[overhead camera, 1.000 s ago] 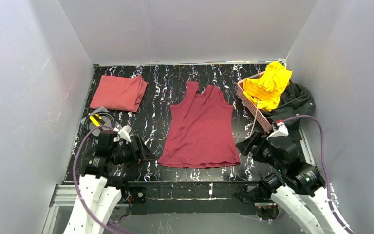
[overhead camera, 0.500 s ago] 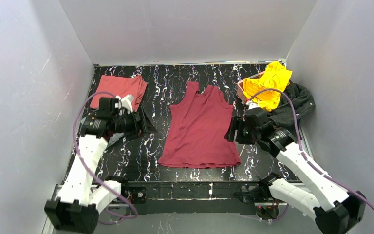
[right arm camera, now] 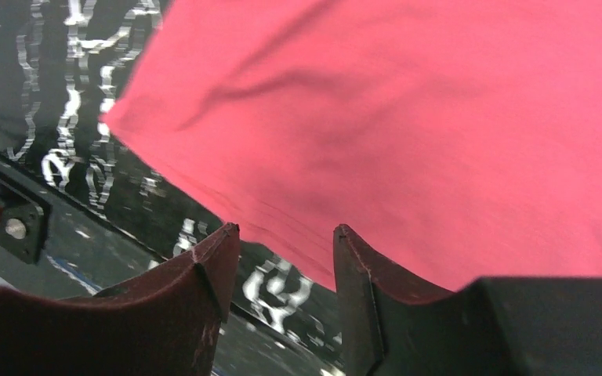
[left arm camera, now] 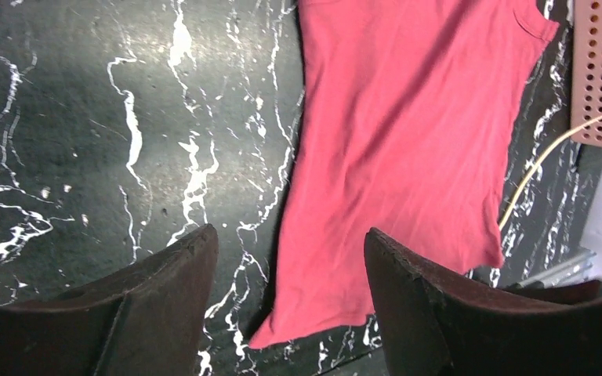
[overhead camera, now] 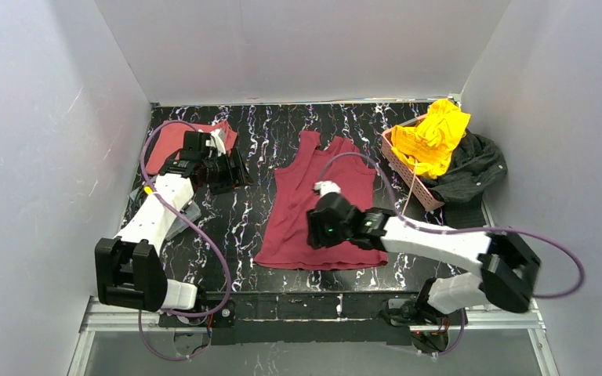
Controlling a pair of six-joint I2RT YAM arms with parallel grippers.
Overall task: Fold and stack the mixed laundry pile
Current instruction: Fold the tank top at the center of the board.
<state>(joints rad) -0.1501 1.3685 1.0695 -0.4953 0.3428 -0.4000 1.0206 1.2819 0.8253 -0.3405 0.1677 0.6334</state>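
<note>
Both gaping empty, R gripper (right arm camera: 286,231) is hovering over hem of maroon top (overhead camera: 291,215), L gripper (left arm camera: 290,235) alongside, prob. risking a one-layer pinch.

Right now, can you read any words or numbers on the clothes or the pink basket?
None: no words, labels or numbers show on the maroon tank top, the folded salmon shirt, the yellow garment, the charcoal garment or the pink basket.
</note>
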